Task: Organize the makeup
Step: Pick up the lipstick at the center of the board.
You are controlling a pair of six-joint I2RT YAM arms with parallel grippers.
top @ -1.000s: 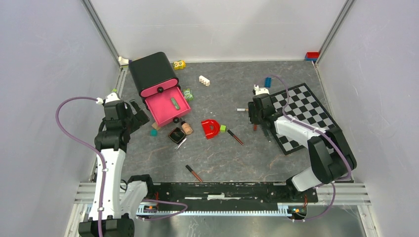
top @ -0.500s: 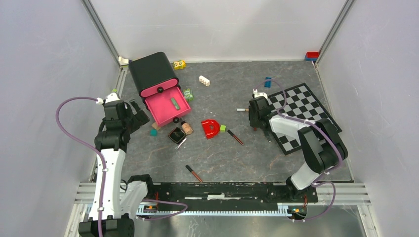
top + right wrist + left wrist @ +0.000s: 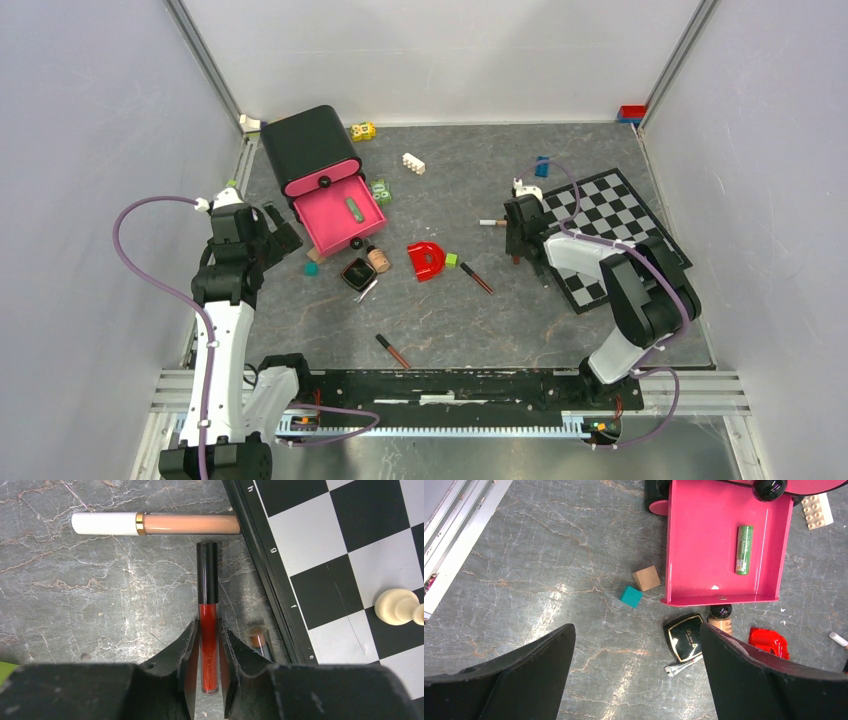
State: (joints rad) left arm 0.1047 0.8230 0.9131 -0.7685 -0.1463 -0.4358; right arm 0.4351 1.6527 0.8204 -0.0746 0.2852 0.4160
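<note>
From above, your right gripper (image 3: 517, 238) sits low at the chessboard's (image 3: 620, 215) left edge, so it is far the nearer arm. In the left wrist view, the left gripper (image 3: 636, 630) gapes with nothing in it, near the pink drawer (image 3: 704, 540). In the right wrist view, the red tube (image 3: 208, 615) lies on the counter (image 3: 100, 590), lengthwise between the jaws with its black cap pointing away. They hug both sides, but you cannot tell whether they pinch it.

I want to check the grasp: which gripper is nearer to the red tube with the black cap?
Right. The right gripper has its jaws touching both sides of the red tube, beside the chessboard. The left gripper hovers far off, open, near the pink drawer.
</note>
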